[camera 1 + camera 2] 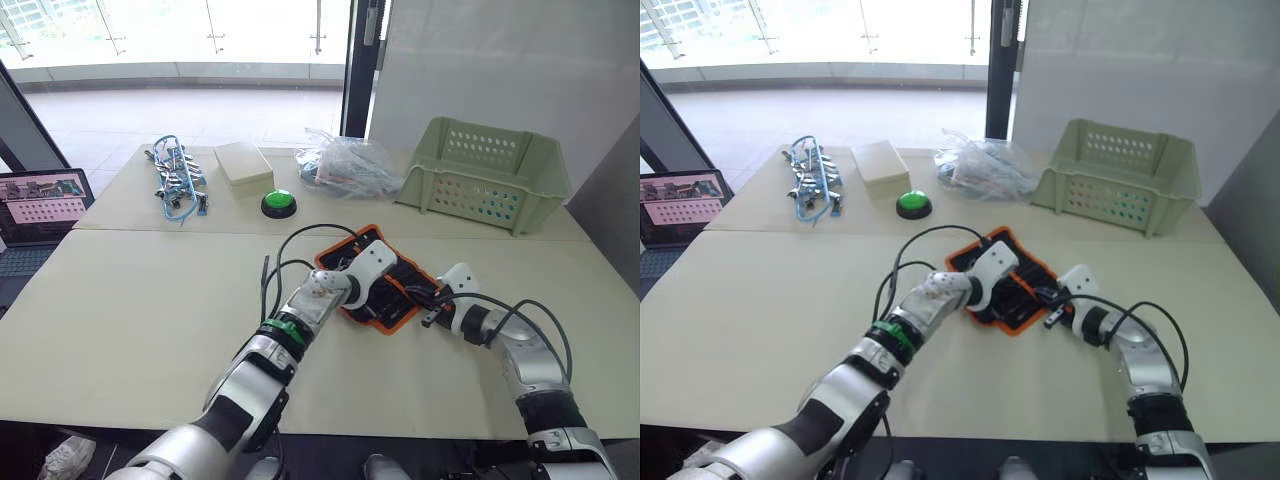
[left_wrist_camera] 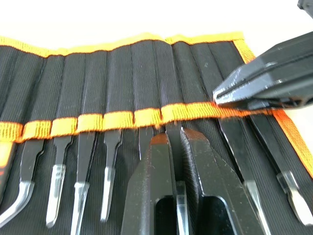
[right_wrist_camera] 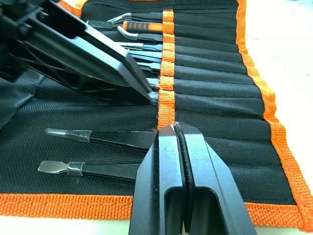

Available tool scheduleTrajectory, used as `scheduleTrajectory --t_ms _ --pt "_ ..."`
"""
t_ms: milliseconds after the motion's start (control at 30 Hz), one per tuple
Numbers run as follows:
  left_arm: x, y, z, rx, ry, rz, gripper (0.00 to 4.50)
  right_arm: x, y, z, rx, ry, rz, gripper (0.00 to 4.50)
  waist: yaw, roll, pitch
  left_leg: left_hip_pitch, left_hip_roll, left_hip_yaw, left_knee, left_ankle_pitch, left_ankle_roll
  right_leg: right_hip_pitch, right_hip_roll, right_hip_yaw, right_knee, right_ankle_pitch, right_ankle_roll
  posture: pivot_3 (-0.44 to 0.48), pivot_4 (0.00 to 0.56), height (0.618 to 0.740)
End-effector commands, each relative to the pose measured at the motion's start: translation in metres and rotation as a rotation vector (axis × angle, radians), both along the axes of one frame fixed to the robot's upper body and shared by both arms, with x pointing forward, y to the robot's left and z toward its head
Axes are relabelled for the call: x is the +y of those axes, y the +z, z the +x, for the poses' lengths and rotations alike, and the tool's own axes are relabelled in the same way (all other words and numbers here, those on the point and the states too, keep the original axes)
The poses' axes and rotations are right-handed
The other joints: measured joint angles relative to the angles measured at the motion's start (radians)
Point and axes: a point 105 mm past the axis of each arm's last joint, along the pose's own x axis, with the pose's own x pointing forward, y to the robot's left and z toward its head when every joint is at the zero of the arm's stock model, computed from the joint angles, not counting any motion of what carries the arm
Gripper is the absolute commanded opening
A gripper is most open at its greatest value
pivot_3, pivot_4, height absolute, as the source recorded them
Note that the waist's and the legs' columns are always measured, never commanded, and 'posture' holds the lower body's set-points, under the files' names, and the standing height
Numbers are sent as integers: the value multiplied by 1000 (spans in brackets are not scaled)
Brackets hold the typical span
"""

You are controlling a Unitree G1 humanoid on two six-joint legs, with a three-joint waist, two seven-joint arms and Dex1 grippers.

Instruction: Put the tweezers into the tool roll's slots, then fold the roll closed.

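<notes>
The tool roll (image 1: 399,283) lies unfolded on the table's near middle, black with orange edging. Several tweezers (image 2: 111,155) sit side by side in its slots, their capped tips sticking out below the orange band (image 2: 117,119). My left gripper (image 2: 174,139) is shut on one tweezers (image 2: 181,205) at the mouth of a slot. Right beside it, my right gripper (image 3: 175,128) is shut on the orange slot band, pinching the fabric. Two more slotted tweezers (image 3: 100,137) lie between that pinch and the roll's edge.
A pale green basket (image 1: 485,175) stands at the back right, next to a crumpled plastic bag (image 1: 348,165). A green button (image 1: 279,203), a beige box (image 1: 243,166) and blue-and-silver clips (image 1: 176,180) are at the back left. A laptop (image 1: 40,205) sits off the left edge.
</notes>
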Motion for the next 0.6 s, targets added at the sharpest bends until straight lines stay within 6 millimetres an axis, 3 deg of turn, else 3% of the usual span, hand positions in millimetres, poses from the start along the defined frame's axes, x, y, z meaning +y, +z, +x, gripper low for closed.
scheduleTrajectory --t_ms 33,100,267,400,467,533,600 --pt "-12 13 0 -28 -25 -33 36 2 -24 -8 96 4 -21 0 0 0 0 0 0 0 0 0 0 0 0 0 0 0 0 0 150 740" --pt "-11 14 1 -31 -17 -42 36 2 -24 -8 97 5 -21 0 0 0 0 0 0 0 0 0 0 0 0 0 0 0 0 0 150 740" --pt "8 16 6 -75 4 -27 1787 4 -25 -6 100 10 -22 0 -3 0 0 0 0 0 0 0 0 0 0 0 0 0 0 0 150 740" --pt "23 32 2 -50 17 -188 3164 6 -28 -5 108 17 -27 0 -18 0 0 0 1 0 0 0 0 -1 1 0 2 0 0 0 150 740" --pt "36 50 -2 -90 12 -277 3789 7 -28 -3 110 19 -27 0 -25 1 0 0 1 0 0 0 0 -1 1 0 3 0 0 0 150 740" --pt "62 76 -6 -193 29 -332 4450 8 -29 -1 112 21 -28 0 -28 1 0 0 1 0 0 0 0 -1 0 0 3 0 0 0 150 740" --pt "81 89 -10 -238 52 -347 4482 8 -30 0 115 25 -31 0 -30 1 0 0 1 0 0 0 0 -1 0 0 3 0 0 0 150 740"
